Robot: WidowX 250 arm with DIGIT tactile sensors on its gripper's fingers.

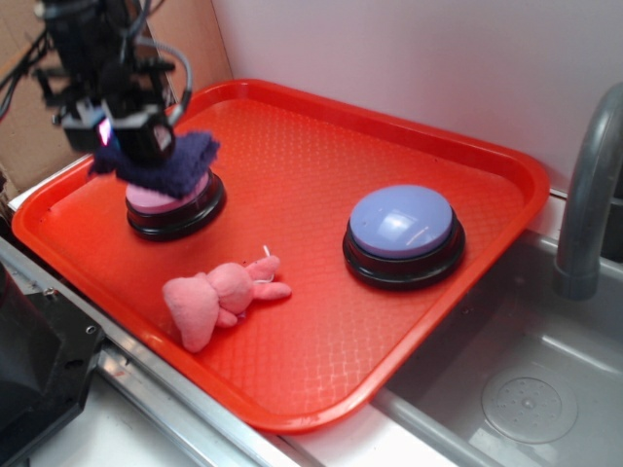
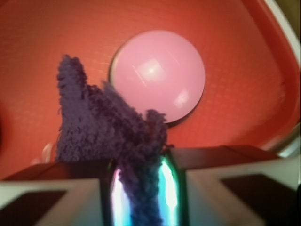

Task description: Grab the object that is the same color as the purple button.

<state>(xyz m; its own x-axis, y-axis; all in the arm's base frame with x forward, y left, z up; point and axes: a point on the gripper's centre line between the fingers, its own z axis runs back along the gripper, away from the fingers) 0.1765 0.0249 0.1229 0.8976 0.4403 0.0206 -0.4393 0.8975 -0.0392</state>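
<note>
Grasp secured, lift stage. Your gripper (image 2: 143, 188) has its jaws pinched on the dark purple terry cloth (image 1: 161, 161), which hangs over the pink-topped button (image 1: 173, 199) at the rear left of the red tray (image 1: 321, 165); whether its loose edge touches the dome cannot be told. The wrist view shows only a narrow fold caught between the jaws, the rest flopping free. Keep the jaws clamped and rise straight up, slowly, so the fringe clears the button without snagging. The purple button (image 1: 403, 222) and the pink plush toy (image 1: 219, 297) lie well apart from your path.
</note>
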